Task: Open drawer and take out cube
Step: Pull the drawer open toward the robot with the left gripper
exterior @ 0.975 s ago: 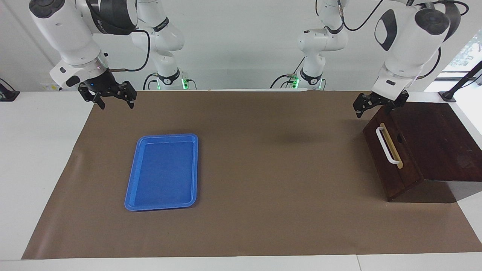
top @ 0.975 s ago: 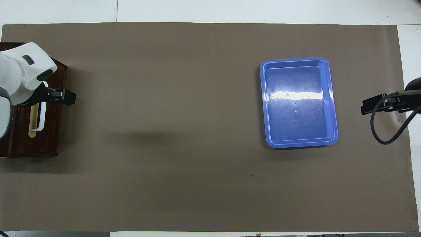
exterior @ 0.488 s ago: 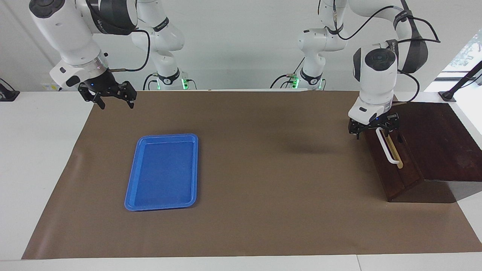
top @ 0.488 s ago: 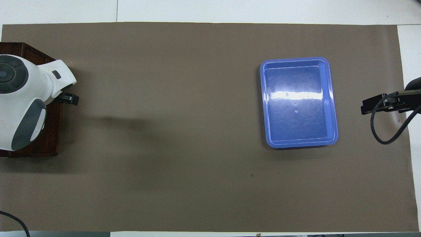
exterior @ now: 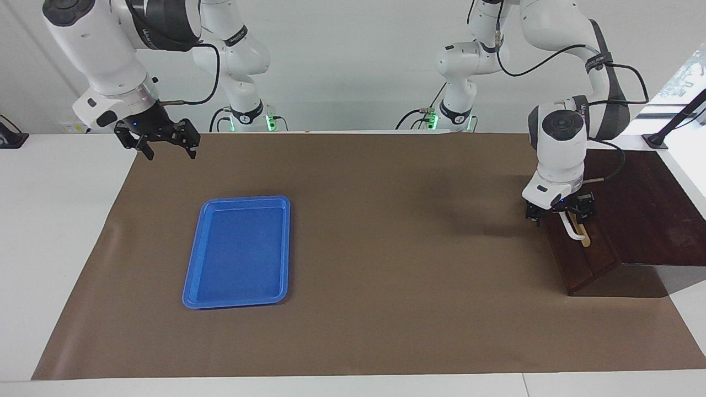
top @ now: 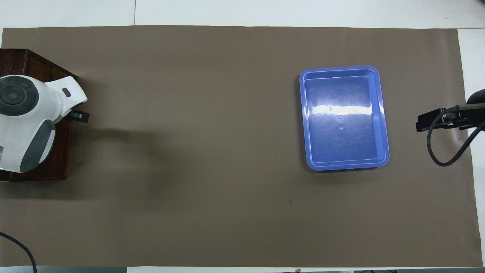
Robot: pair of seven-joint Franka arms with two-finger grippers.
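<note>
The drawer (exterior: 586, 260) is the shut dark brown front of a wooden box (exterior: 645, 204) at the left arm's end of the table. My left gripper (exterior: 560, 212) is down at that front. It is open, with its fingers on either side of the white bar handle (exterior: 573, 232). In the overhead view the left wrist covers the handle, and only one finger (top: 80, 116) and the box's edge (top: 57, 163) show. My right gripper (exterior: 164, 144) hangs open and holds nothing, over the middle of the mat's edge at the right arm's end. The cube is hidden.
A flat blue tray (exterior: 237, 251) (top: 343, 117) lies on the brown mat (exterior: 386, 248) toward the right arm's end, with nothing in it. A black cable loops beside the right gripper (top: 432, 120).
My left gripper has come down from the box's upper corner onto the drawer front and now straddles the handle. The right arm has not moved.
</note>
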